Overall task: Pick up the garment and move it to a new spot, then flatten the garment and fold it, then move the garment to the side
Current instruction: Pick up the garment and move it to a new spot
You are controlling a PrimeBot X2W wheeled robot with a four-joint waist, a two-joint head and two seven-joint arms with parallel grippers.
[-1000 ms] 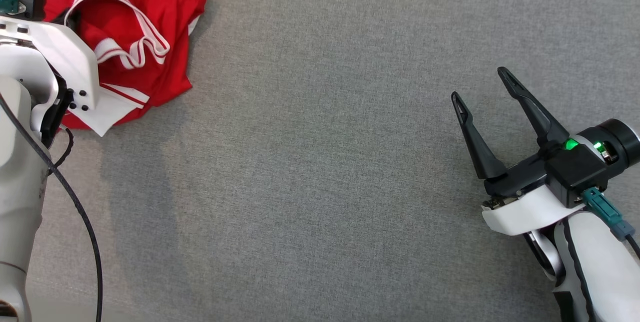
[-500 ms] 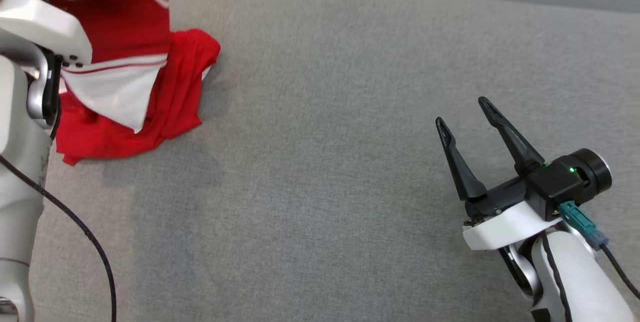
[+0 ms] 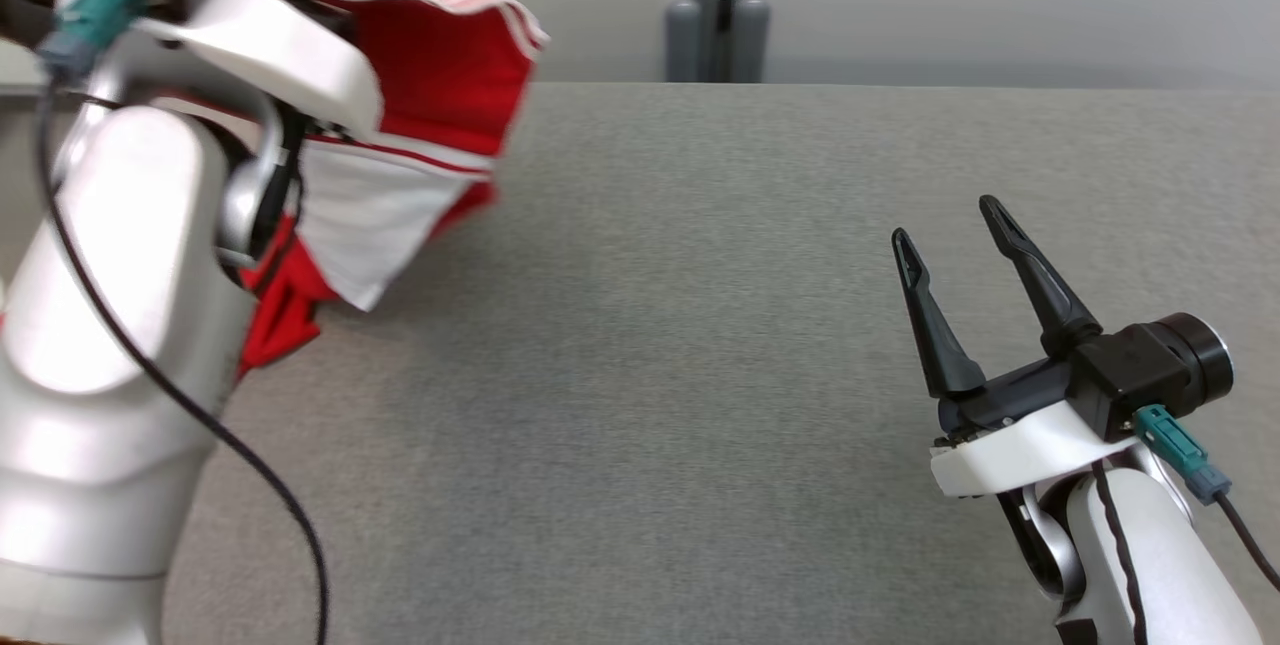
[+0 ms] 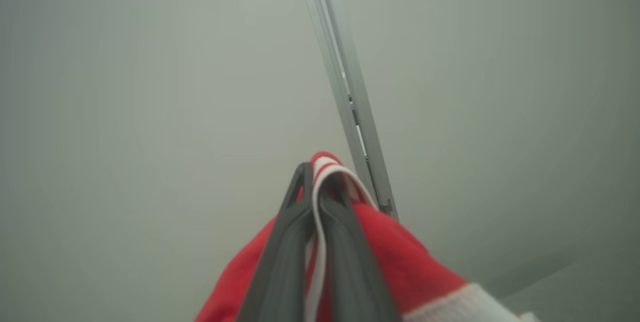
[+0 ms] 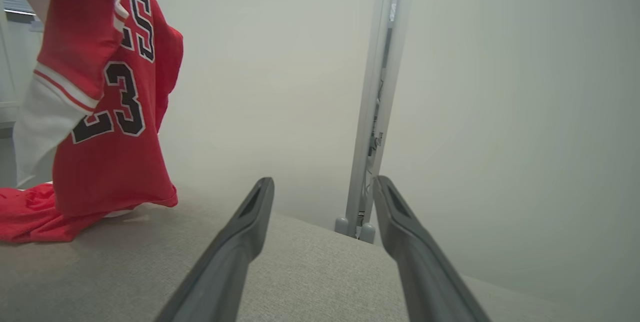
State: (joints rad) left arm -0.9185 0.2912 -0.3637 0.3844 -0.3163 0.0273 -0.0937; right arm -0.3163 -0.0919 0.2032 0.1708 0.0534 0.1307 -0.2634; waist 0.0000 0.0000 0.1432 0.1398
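Right, the red jersey [image 3: 440, 65] is mostly off the desk [image 3: 700, 345] now. A second ago we had it bunched flat at the far left with the left arm [image 3: 120, 345] over it. Half a second ago it was half raised. Now it hangs high at the far left from the left jaws.

The left jaws are closed tight on a white-trimmed edge. The left wrist view shows the band pinched between the two dark fingers [image 4: 282, 262]. In the right wrist view the jersey's lower part trails on the desk, so it isn't fully clear yet.

The head camera has tilted up too. The far desk edge and a grey post [image 3: 717, 5] behind it have come into view, but that's camera motion and the desk itself hasn't moved.

The right arm [image 3: 1130, 545] sits near right, much as before. The right jaws are spread wide, holding nothing.

We judge the grasp made and the lift under way. Carrying it to a new spot comes next, likely the bare middle of the desk. With one pinch point the cloth hangs bunched, so flattening will probably need the right jaws. One risk is the trailing hem dragging or snagging as we move.
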